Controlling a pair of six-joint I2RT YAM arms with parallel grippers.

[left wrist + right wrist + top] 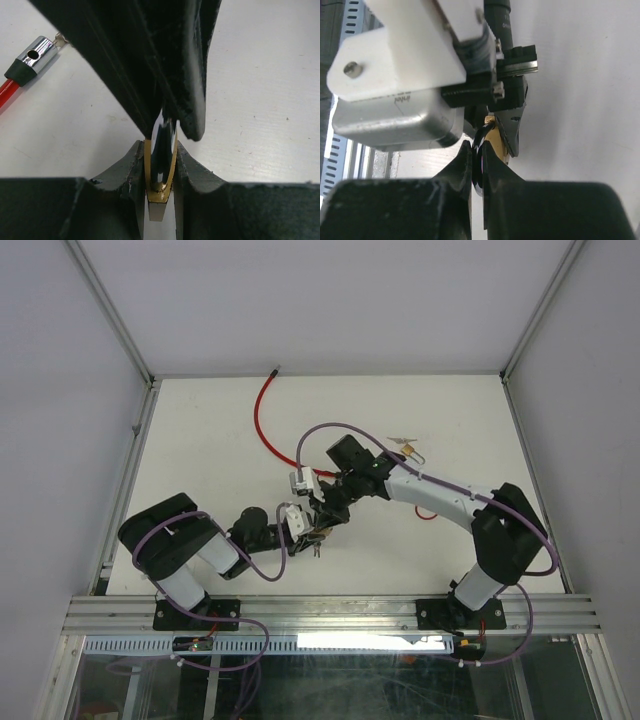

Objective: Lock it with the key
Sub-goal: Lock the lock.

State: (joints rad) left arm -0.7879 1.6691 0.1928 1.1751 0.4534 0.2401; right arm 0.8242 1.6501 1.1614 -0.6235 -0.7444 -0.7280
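Observation:
In the left wrist view a brass padlock stands edge-on, and my left gripper is shut on its two flat sides. The key's glossy black head rises from the padlock's near end. My right gripper's black fingers come down onto it from above. The right wrist view shows my right gripper shut on the thin black key head, with the brass padlock just beyond. In the top view both grippers meet at mid-table around the padlock. The key's blade is hidden.
A red cable curves across the far side of the white table, and its chrome end piece lies close to the left gripper. A small bunch of keys lies at the back right. Metal frame rails line the table's edges.

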